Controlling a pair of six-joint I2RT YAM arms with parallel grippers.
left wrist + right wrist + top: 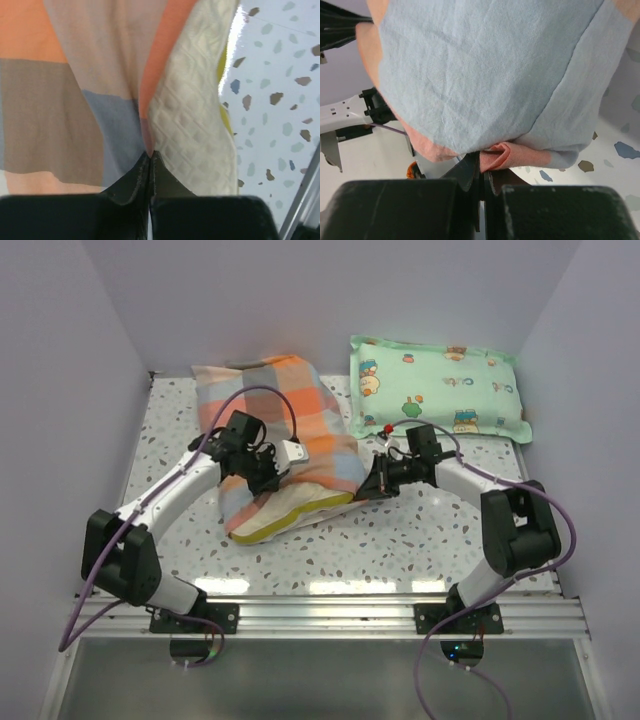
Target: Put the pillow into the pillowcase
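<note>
Pillow (297,506): half inside the pillowcase (285,405), middle of the table (400,540), near end sticking out.
Left gripper (150,157): jaws pressed together, pinching the pillowcase edge.
Right gripper (483,170): jaws pinching a pillowcase fold.

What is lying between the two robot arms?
The plaid pillowcase, with the cream pillow poking out of its near end. The top view shows it best.

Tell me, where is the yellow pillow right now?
From above, the pillow lies left of the middle of the table, mostly inside the plaid pillowcase, its near edge poking out between the left claw and the right claw.
</note>
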